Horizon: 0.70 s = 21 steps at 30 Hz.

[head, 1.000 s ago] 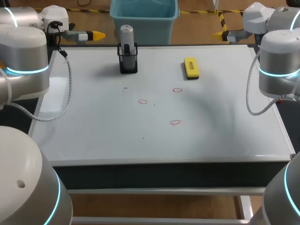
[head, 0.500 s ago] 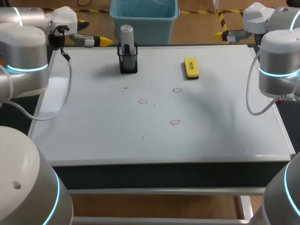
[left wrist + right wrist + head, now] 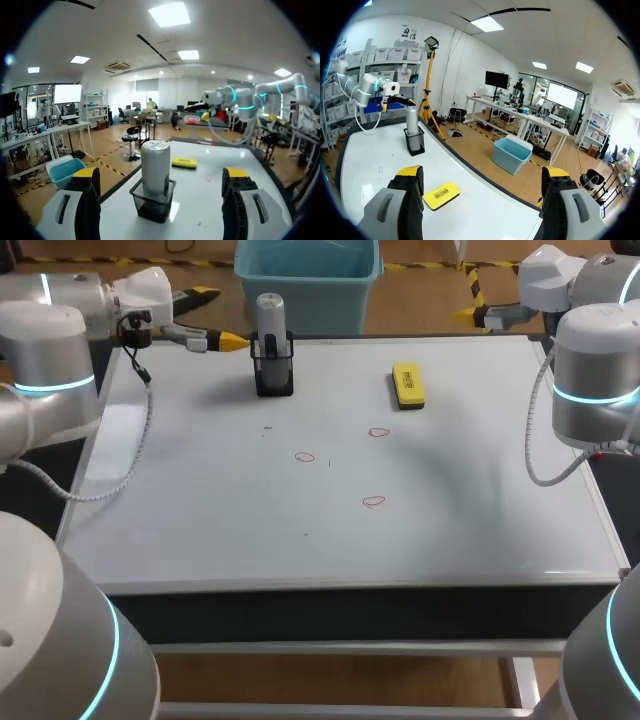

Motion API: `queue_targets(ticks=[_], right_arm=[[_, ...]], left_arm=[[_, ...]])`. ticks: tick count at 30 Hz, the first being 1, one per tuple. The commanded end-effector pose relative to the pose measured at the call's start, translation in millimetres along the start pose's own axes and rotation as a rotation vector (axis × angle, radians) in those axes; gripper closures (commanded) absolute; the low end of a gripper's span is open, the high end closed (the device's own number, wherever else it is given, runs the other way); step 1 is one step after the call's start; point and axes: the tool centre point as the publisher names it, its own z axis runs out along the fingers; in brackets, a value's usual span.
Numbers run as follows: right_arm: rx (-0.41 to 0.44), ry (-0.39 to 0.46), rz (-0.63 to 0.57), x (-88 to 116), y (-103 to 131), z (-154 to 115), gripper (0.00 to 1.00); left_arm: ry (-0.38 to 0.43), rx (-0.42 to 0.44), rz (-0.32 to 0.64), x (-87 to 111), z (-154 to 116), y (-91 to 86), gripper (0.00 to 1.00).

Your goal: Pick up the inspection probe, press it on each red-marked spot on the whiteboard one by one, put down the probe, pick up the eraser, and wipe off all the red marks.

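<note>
The grey cylindrical probe (image 3: 270, 318) stands upright in a black mesh holder (image 3: 274, 378) at the whiteboard's (image 3: 470, 510) far edge. My left gripper (image 3: 222, 316) hovers open just left of it. In the left wrist view the probe (image 3: 155, 165) is ahead of that gripper (image 3: 160, 174), between its lines of reach and untouched. The yellow eraser (image 3: 407, 384) lies right of the holder. Three small red marks (image 3: 305, 457) (image 3: 378, 432) (image 3: 373, 502) sit mid-board. My right gripper (image 3: 482, 172) hangs open and empty off the far right corner, well above the eraser (image 3: 441, 194).
A grey cable loops from each arm over the board's side edges, one on the left (image 3: 140, 440) and one on the right (image 3: 540, 465). The holder stands close to the board's back rim.
My left gripper has swung right along the far edge, closing in on the probe. The right arm, the eraser and the probe have stayed where they were.
</note>
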Motion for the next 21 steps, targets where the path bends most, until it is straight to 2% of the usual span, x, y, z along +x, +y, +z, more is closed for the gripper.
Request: queue_targets(ticks=[1,7,21], right_arm=[[0.001,0.001,0.0,-1,0,0,0.0],[0.001,0.001,0.0,-1,0,0,0.0],[0.001,0.001,0.0,-1,0,0,0.0]], left_arm=[[0.108,0.051,-0.007,-12.6,15,10.7,0.0],[0.164,0.131,-0.003,-20.2,25,18.0,0.0],[0.27,0.163,0.002,-18.9,65,21.4,0.0]])
